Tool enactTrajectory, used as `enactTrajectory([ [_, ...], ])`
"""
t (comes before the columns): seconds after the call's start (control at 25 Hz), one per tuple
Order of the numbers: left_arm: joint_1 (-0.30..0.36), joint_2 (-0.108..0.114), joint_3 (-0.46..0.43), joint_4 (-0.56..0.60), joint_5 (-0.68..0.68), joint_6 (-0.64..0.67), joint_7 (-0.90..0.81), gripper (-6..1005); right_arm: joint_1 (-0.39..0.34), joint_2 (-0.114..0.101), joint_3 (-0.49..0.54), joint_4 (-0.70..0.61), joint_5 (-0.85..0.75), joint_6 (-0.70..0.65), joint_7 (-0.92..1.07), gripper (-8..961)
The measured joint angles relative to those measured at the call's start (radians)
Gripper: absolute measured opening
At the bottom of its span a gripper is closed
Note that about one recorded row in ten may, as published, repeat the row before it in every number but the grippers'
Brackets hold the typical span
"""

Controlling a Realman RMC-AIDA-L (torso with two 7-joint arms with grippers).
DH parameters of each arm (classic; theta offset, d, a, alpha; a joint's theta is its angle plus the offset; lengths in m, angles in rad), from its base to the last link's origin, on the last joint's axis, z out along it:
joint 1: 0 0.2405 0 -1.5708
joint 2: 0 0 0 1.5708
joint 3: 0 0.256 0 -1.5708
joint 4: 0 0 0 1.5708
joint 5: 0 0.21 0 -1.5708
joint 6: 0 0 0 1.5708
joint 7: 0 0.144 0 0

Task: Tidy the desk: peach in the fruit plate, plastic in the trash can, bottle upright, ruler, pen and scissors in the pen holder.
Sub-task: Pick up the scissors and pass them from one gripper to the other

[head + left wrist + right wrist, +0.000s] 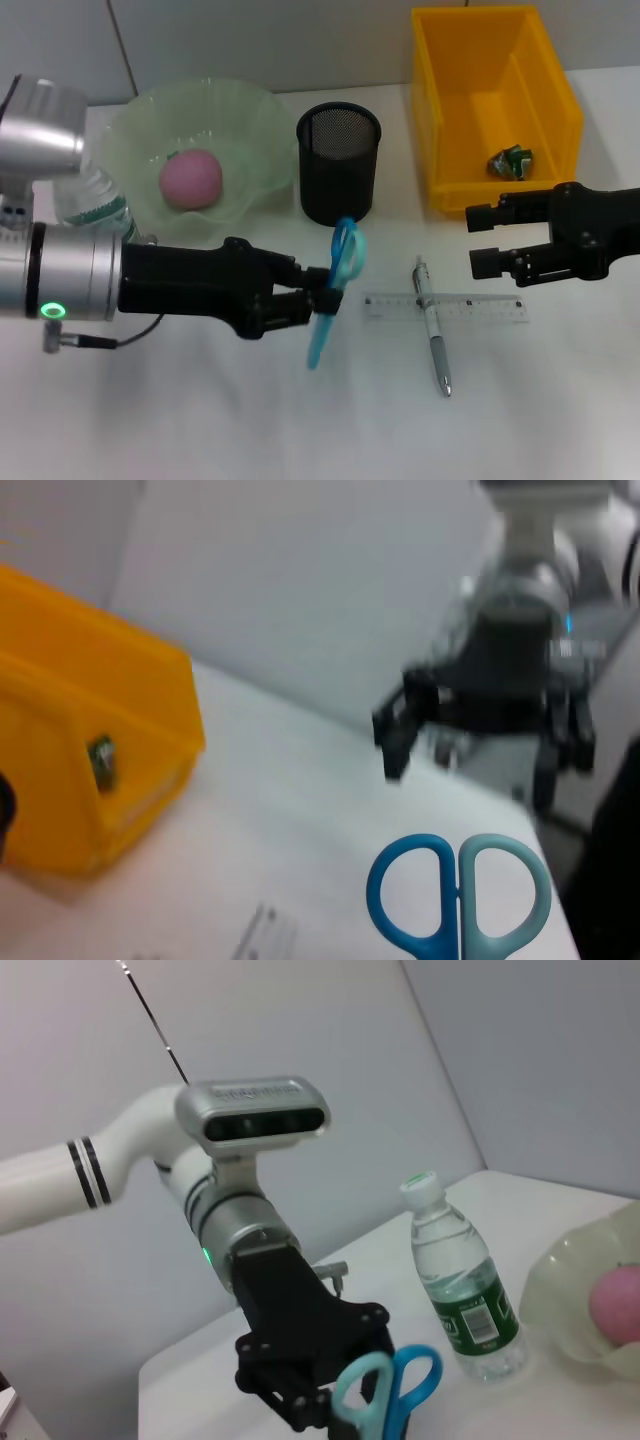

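The left gripper (322, 293) has its fingers closed on the blades of the light, rigid blue plastic-handled scissors (336, 288), handles above the fingers and tips below, smooth and liable to pivot, while the right gripper (484, 238) waits open.

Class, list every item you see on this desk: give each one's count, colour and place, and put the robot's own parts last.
Peach: one, pink, in the fruit plate.
Fruit plate: one, pale green, far left.
Bottle: one, clear, green label, upright beside the plate.
Pen holder: one, black mesh, centre.
Trash can: one, yellow, far right.
Plastic: one, green, inside the trash can.
Scissors: one, blue, held by the left claw.
Ruler: one, clear, on the desk.
Pen: one, silver, across the ruler.
Left claw: black, shut on the scissors.
Right claw: black, open, before the trash can.
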Motion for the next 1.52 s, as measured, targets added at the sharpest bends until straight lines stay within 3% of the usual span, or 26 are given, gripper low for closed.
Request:
enactTrajectory([
  [0.28, 0.026, -0.003, 0.061, -0.128, -0.204, -0.053, 0.138, 250, -0.022, 0.005, 0.037, -0.003, 0.040, -0.008, -0.049, 769],
  [0.4, 0.040, -0.004, 0.196, -0.194, -0.382, -0.108, 0.278, 250, -0.022, 0.008, 0.038, 0.002, 0.040, -0.016, -0.058, 769],
  [0.76, 0.072, -0.005, 0.435, -0.238, -0.664, -0.251, 0.494, 249, -0.032, 0.017, 0.039, 0.007, 0.041, -0.030, -0.061, 768],
  [1.12, 0.128, -0.004, 0.624, -0.235, -0.998, -0.395, 0.693, 249, -0.059, 0.053, 0.039, 0.006, 0.043, 0.002, -0.114, 769],
  [1.2, 0.133, -0.005, 0.718, -0.234, -1.129, -0.436, 0.771, 249, -0.066, 0.077, 0.039, 0.006, 0.047, 0.034, -0.152, 769],
  [1.24, 0.133, -0.005, 0.718, -0.234, -1.129, -0.436, 0.771, 249, -0.069, 0.088, 0.040, 0.007, 0.050, 0.049, -0.169, 769],
  [1.28, 0.133, -0.004, 0.772, -0.230, -1.203, -0.467, 0.808, 249, -0.072, 0.097, 0.041, 0.008, 0.052, 0.063, -0.183, 769],
  [1.32, 0.133, -0.004, 0.772, -0.230, -1.203, -0.467, 0.808, 249, -0.072, 0.097, 0.041, 0.008, 0.052, 0.063, -0.183, 769],
  [1.4, 0.134, -0.004, 0.834, -0.225, -1.314, -0.508, 0.858, 249, -0.076, 0.125, 0.053, 0.012, 0.056, 0.091, -0.234, 769],
  [1.52, 0.136, -0.004, 0.881, -0.224, -1.398, -0.525, 0.900, 249, -0.079, 0.134, 0.061, 0.032, 0.071, 0.099, -0.264, 769],
])
